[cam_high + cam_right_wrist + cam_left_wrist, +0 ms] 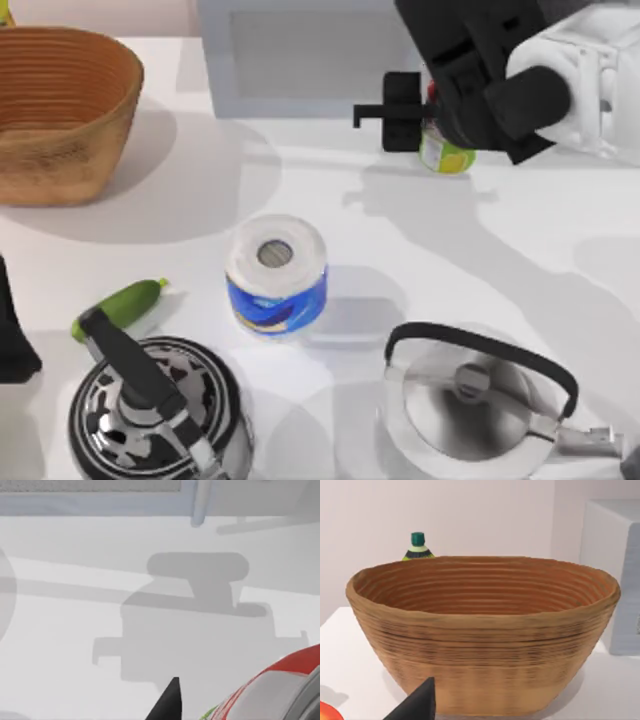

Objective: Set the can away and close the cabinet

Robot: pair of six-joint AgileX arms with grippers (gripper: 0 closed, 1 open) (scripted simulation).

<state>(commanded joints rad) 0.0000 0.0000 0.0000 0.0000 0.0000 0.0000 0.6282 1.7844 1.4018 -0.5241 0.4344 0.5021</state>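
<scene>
The can [447,156] shows its yellow-green lower part under my right gripper [432,128], which is shut on it near the back of the table. Their shadow falls on the table in front of them, so the can hangs above the surface. In the right wrist view the can's [280,690] red and silver side sits close beside a black fingertip [170,700]. The grey cabinet [300,60] stands at the back centre, just left of the can; the right wrist view shows its front edge and a handle [199,502]. My left arm [12,340] is parked at the left edge.
A wicker basket [60,110] stands at the back left with a green-capped bottle [418,545] behind it. A white-and-blue paper roll [277,272] stands mid-table, with a green vegetable [120,305] to its left. A black patterned kettle [150,410] and a silver kettle [470,400] stand along the front.
</scene>
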